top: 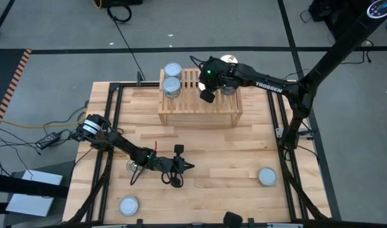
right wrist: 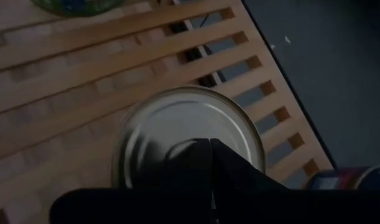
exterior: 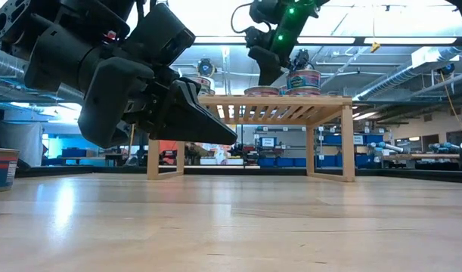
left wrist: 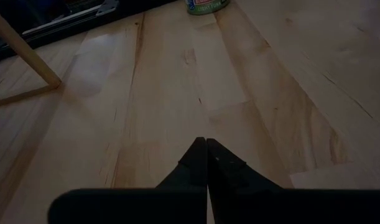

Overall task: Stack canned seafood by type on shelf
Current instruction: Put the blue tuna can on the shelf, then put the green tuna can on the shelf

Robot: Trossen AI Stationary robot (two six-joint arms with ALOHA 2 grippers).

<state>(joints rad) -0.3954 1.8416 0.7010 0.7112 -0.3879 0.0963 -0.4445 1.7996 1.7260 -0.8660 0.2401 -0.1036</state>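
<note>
The light wooden shelf (top: 199,106) stands at the table's far middle. Two silvery-lidded tins (top: 171,85) stand one behind the other on its left end, and more tins (exterior: 304,79) stand on its right part. My right gripper (right wrist: 210,142) is shut and points down over a low silvery tin (right wrist: 177,124) that rests on the slatted top (right wrist: 65,81). My left gripper (left wrist: 206,142) is shut and hovers low over the bare table's near middle (top: 190,166). Loose tins stand on the table: a silvery one near right (top: 267,177), another near left (top: 128,205) and a golden-lidded one (top: 133,167) beside the left arm. My right gripper's shut fingertips (exterior: 267,79) come from above over the silvery tin's lid (right wrist: 158,118). The fingers themselves hide the meeting place, so I cannot tell whether they touch it. The tin sits flat on the shelf's slats.
A black metal frame (top: 114,120) runs along the table's left and right edges. In the right wrist view, a green-labelled tin (right wrist: 71,5) and a blue-labelled tin (right wrist: 351,177) stand close to the silvery one. Bare planks (top: 231,145) lie between the shelf and the near tins.
</note>
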